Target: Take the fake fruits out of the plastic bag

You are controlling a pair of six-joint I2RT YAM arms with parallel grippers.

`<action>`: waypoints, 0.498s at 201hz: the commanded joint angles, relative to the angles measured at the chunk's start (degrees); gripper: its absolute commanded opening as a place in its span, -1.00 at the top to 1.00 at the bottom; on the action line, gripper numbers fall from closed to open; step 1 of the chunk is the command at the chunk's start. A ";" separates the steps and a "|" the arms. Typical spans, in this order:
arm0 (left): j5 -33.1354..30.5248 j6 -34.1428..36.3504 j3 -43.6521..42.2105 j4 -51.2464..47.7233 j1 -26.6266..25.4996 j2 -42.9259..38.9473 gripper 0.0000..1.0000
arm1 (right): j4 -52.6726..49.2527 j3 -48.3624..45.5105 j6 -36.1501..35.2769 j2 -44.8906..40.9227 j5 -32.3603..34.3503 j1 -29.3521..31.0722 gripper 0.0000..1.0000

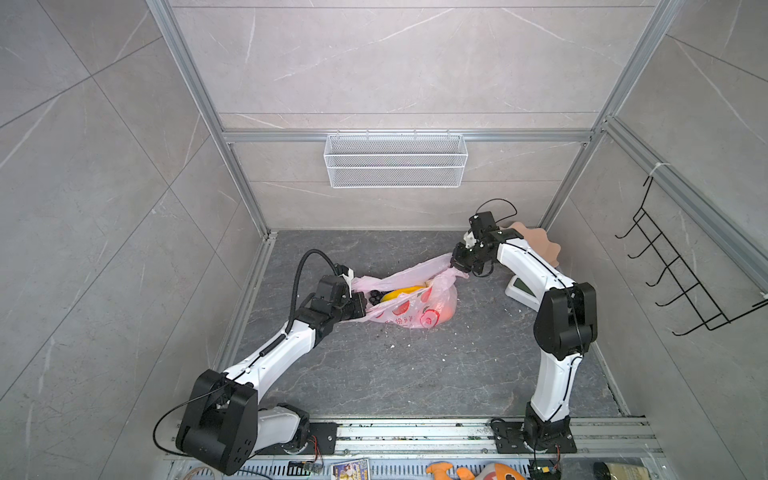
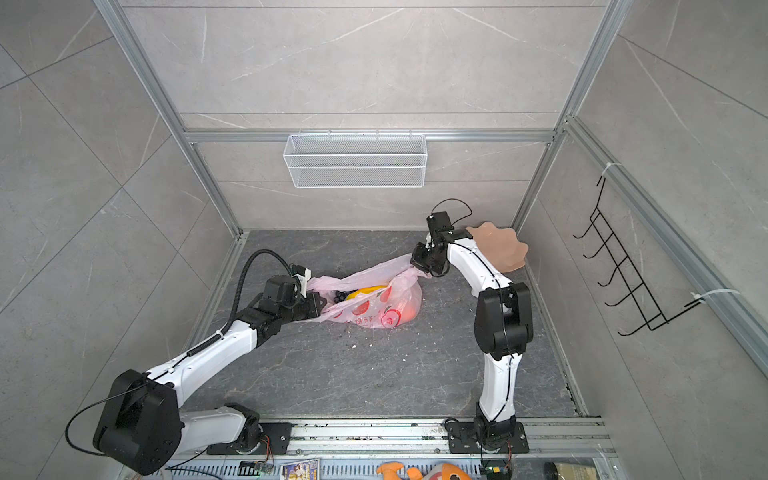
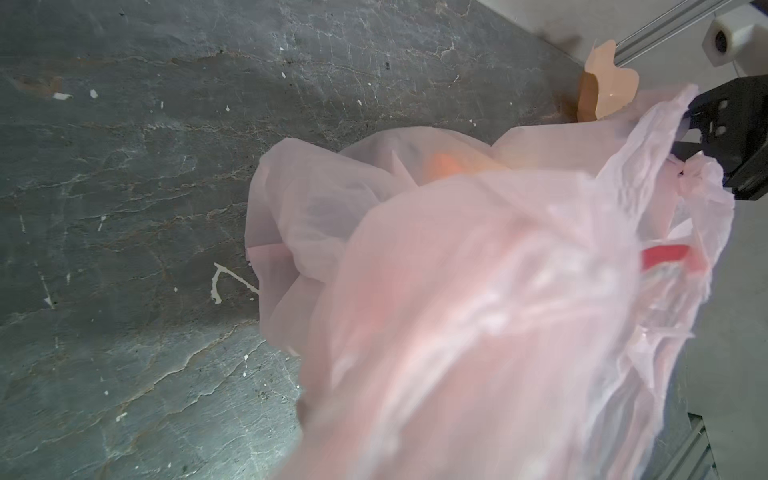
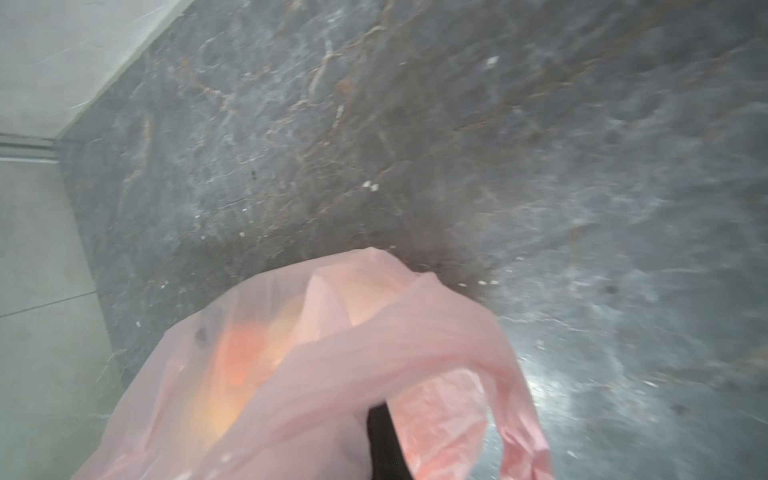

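I classify this site as a robotics lab test cell, dressed with a few household fittings. Evidence follows. An aluminium extrusion frame (image 1: 282, 136) carries grey marble-pattern wall panels (image 1: 395, 62) on three sides, with the panel joints left exposed. The worktop (image 1: 415, 374) is a dark stone-pattern slab. My left arm (image 1: 270, 365) and right arm (image 1: 557, 386) are bolted by black plates to a slotted metal rail (image 1: 415, 434) along the near edge. A bare circuit board (image 1: 309, 466) with loose wiring lies just in front of that rail. A white mesh basket (image 1: 395, 162) hangs on the back wall. A black hook rack (image 1: 675, 270) is fastened to the right-hand frame with white cable ties.
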 commanded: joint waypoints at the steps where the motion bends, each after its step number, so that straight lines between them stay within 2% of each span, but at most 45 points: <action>1: -0.32 3.16 6.11 -1.56 -3.60 3.46 1.00 | 2.32 -0.33 0.65 -1.54 -1.83 2.02 1.00; 31: -3.43 6.62 10.69 -6.00 -7.53 6.96 1.00 | 0.20 2.42 -1.49 -0.59 0.87 2.75 1.00; 64: -5.17 6.11 9.29 -6.73 -7.90 6.44 1.00 | -2.88 5.63 -2.99 0.23 4.13 2.17 1.00; 70: -5.47 5.82 8.85 -6.78 -7.89 6.19 1.00 | -3.64 5.92 -3.33 -0.20 5.22 2.25 0.85; 77: -5.79 5.35 8.37 -6.81 -7.85 5.94 1.00 | -4.31 5.93 -3.78 -1.09 6.98 2.37 0.55; 78: -5.89 5.26 8.30 -6.76 -7.87 5.91 1.00 | -4.55 5.89 -3.89 -1.48 7.71 2.47 0.46; 88: -6.38 4.47 7.77 -6.70 -7.90 5.64 1.00 | -6.08 5.91 -4.74 -3.42 12.52 3.42 0.08; 100: -7.24 3.39 7.35 -6.79 -7.98 5.39 1.00 | -8.58 6.12 -5.81 -5.57 19.28 5.12 -0.21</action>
